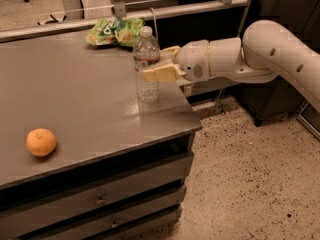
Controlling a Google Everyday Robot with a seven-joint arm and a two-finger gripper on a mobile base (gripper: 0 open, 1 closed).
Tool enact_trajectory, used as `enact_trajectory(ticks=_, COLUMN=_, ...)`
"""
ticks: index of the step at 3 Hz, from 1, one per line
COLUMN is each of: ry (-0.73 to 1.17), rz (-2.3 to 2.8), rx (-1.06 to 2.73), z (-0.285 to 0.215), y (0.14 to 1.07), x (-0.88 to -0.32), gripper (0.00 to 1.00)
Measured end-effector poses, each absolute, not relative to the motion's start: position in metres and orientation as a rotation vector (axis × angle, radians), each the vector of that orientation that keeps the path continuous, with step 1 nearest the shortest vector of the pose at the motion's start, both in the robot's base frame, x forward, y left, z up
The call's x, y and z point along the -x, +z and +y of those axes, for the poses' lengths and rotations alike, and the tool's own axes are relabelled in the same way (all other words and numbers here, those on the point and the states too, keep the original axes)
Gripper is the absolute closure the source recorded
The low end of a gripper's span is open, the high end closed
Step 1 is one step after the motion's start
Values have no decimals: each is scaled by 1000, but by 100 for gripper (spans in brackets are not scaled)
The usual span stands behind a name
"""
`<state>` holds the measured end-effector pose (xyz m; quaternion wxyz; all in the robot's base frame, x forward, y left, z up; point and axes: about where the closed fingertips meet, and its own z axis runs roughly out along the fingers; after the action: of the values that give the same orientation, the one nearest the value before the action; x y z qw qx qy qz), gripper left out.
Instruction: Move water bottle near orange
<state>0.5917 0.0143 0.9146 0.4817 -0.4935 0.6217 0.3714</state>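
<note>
The water bottle [146, 90], clear and ribbed with a white cap, stands upright near the right edge of the grey table [75, 89]. My gripper [150, 65] reaches in from the right at the bottle's mid-height. It is closing, with one pale finger [156, 74] across the bottle's near side and the other on its far side, so the bottle sits between them. The orange [41, 142] lies far to the left near the table's front edge, well apart from the bottle.
A green snack bag [114, 30] lies at the back of the table just behind the bottle. The table has drawers [100, 199] below its front. A rail [165, 6] runs behind it. Speckled floor [250, 174] lies to the right.
</note>
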Motion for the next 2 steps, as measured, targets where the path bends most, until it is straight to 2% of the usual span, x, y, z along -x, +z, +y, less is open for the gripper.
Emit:
enact_trajectory(ticks=1, ry=908, rz=1513, rx=1207, z=17, y=915, x=-591, gripper=87)
enact_trajectory(ticks=2, ry=911, rz=1511, rx=1211, z=19, y=915, x=-590, gripper=100)
